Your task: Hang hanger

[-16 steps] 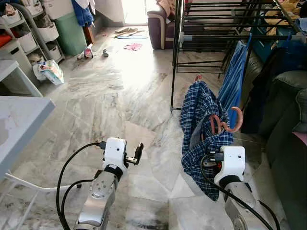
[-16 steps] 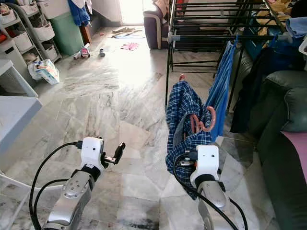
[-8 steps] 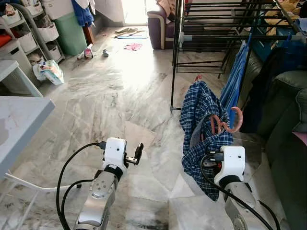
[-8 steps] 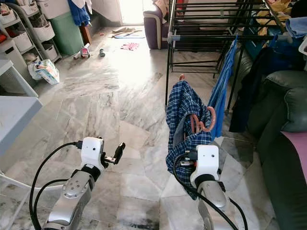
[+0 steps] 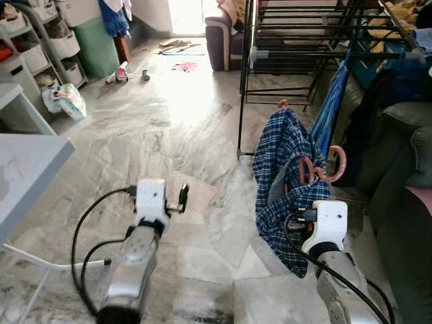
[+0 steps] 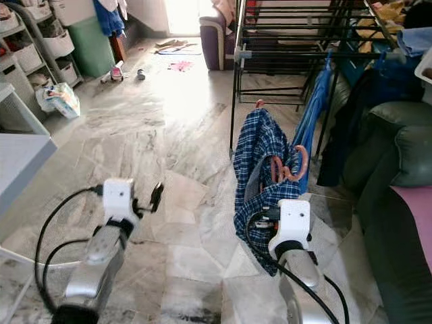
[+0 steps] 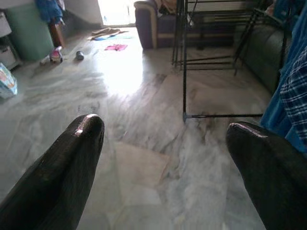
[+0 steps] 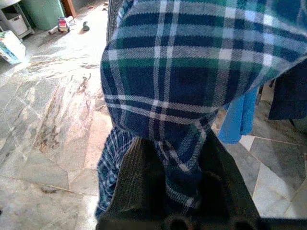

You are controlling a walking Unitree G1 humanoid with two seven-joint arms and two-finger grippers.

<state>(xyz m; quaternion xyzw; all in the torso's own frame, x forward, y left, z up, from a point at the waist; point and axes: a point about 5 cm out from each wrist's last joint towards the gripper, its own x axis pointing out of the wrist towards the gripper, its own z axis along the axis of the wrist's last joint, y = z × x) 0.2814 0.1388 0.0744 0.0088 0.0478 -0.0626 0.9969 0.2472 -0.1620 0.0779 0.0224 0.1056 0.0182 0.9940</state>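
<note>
A blue plaid shirt (image 5: 287, 179) hangs on a salmon-pink hanger, whose curved hook (image 5: 332, 164) sticks out to the shirt's right. My right gripper (image 8: 175, 153) is shut on the shirt's fabric from below, and its fingers (image 8: 139, 177) are partly wrapped in cloth. A black drying rack (image 5: 297, 40) stands just behind, with a blue garment (image 5: 331, 108) hanging from it. My left gripper (image 5: 182, 197) is open and holds nothing, held over bare marble floor to the shirt's left.
A dark green sofa (image 5: 405, 202) runs along the right. A white table corner (image 5: 27, 169) juts in at left, with storage shelves (image 5: 40, 47) and a plastic bag (image 5: 64, 101) behind it. A purple armchair (image 5: 223, 34) stands far back.
My left arm has swung a little left and forward, still open. The right gripper keeps hold of the shirt. The view has shifted slightly.
</note>
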